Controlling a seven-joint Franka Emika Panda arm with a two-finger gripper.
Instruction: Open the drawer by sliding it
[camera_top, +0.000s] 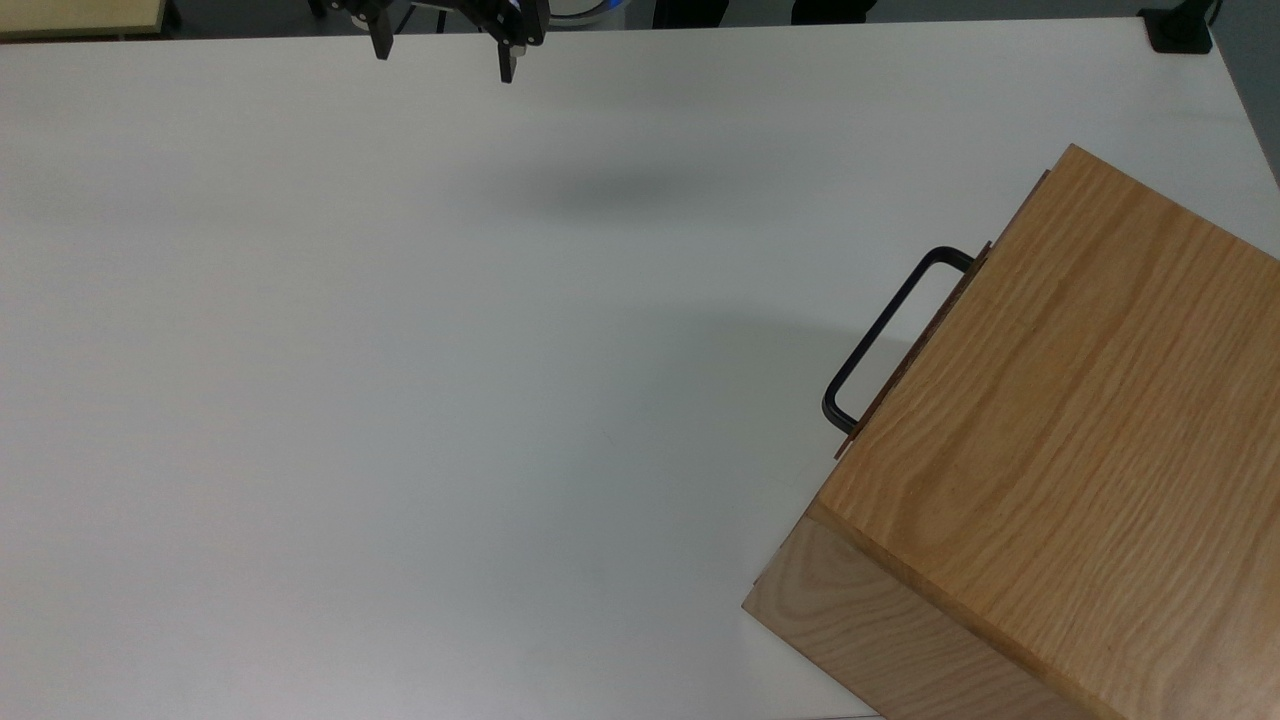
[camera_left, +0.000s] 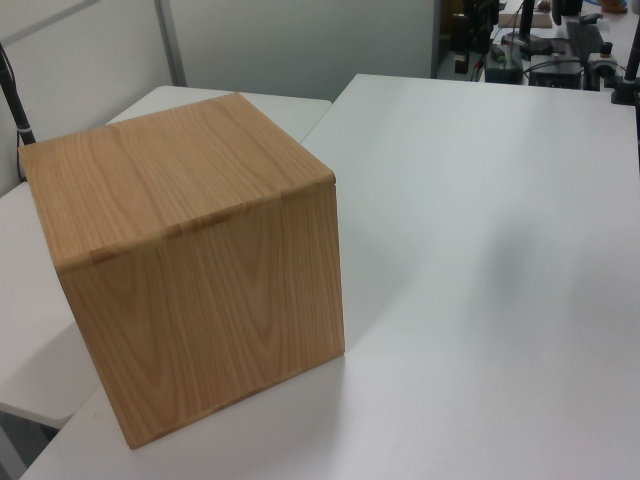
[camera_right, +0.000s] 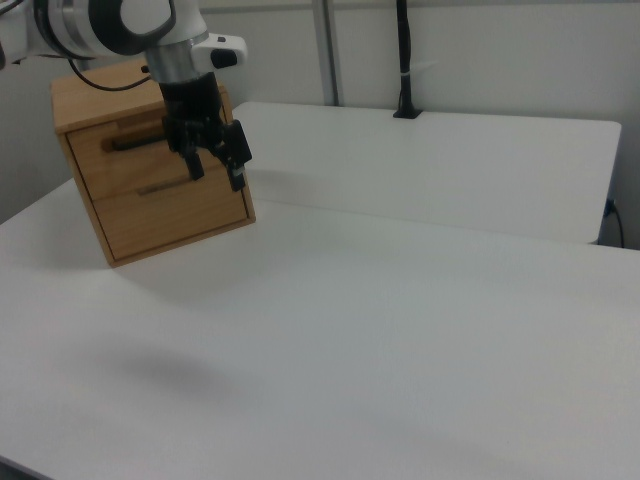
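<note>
The drawer (camera_right: 122, 163) is a light oak front panel set in the upper part of a wooden cabinet (camera_top: 1060, 430). Its front lies flush with the cabinet. In the top view the drawer's black U-shaped handle (camera_top: 884, 335) sticks out from the cabinet's left face toward the bare table. My gripper (camera_top: 441, 55) hangs open above the table's far edge, at the top view's upper left, far from the handle. In the right view the gripper (camera_right: 216, 170) overlaps the cabinet's front, with nothing between its fingers (camera_right: 237, 176).
The white table (camera_top: 400, 400) stretches wide between the gripper and the cabinet. In the left view the cabinet (camera_left: 190, 260) shows its top and one plain side. A black clamp (camera_top: 1180, 28) sits at the table's far right corner in the top view.
</note>
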